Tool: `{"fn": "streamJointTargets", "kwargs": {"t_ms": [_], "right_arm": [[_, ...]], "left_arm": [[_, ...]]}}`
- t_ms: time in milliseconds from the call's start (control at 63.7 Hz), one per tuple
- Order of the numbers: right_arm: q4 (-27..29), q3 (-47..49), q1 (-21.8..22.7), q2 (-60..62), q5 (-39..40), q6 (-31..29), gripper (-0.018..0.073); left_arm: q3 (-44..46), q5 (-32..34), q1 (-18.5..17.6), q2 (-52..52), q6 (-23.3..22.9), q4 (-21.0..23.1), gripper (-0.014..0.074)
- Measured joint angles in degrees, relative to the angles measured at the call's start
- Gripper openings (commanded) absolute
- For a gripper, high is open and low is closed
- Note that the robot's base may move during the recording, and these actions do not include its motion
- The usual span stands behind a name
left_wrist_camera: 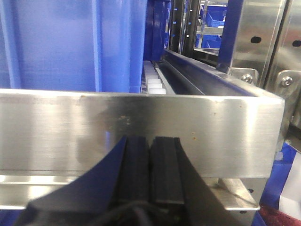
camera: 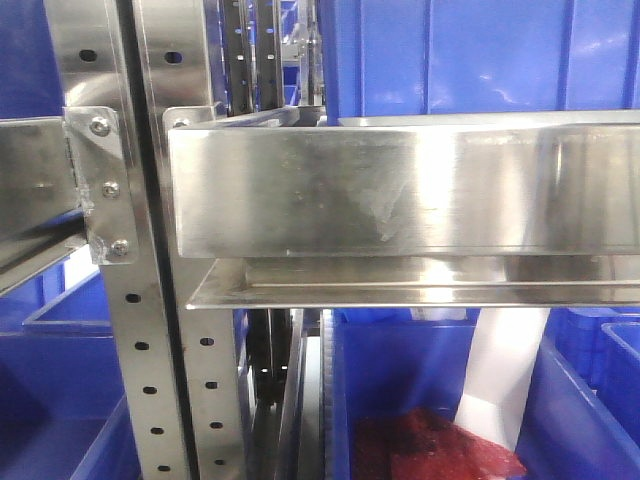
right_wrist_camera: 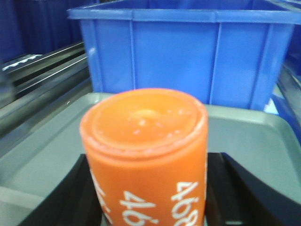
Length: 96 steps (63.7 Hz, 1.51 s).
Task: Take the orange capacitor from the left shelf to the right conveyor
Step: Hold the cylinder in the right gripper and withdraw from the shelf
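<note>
So my right gripper (right_wrist_camera: 149, 190) has the orange capacitor (right_wrist_camera: 146, 155) snug between its fingers, upright over a grey tray (right_wrist_camera: 256, 136) in front of a blue bin (right_wrist_camera: 188, 61). Can't tell if it's lifted. Left gripper (left_wrist_camera: 150, 165) is pinched together with nothing in it, facing the left shelf (left_wrist_camera: 141, 117) rail. I'd say the grab's done. Next is a steady lift and carry to the right conveyor, which isn't in view.

Left gripper (left_wrist_camera: 150, 141) up close: two black squared rubber pads (left_wrist_camera: 165, 165) with stepped edges, dark bluish wedge-shaped shells (left_wrist_camera: 80, 193) flaring outward, black cables (left_wrist_camera: 136, 214) bunched below. Right gripper (right_wrist_camera: 148, 165): matte black, angled fingers (right_wrist_camera: 244, 188).
</note>
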<state>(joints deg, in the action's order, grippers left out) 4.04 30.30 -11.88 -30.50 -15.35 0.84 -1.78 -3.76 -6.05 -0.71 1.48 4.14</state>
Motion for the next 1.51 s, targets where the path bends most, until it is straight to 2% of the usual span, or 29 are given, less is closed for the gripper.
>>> {"fn": "streamJointTargets", "kwargs": {"t_ms": [251, 440, 1507], "right_arm": [[-0.04, -2.85, 0.00, 16.40, -10.98, -0.10, 0.0172], [-0.13, -3.05, 0.00, 22.73, -16.72, -0.20, 0.0172], [-0.17, -3.08, 0.00, 23.42, -17.61, -0.20, 0.0172]], "left_arm": [[0.00, 0.00, 0.00, 0.00, 0.00, 0.00, -0.0127], [0.00, 0.00, 0.00, 0.00, 0.00, 0.00, -0.0127], [0.00, 0.00, 0.00, 0.00, 0.00, 0.00, -0.0127]]}}
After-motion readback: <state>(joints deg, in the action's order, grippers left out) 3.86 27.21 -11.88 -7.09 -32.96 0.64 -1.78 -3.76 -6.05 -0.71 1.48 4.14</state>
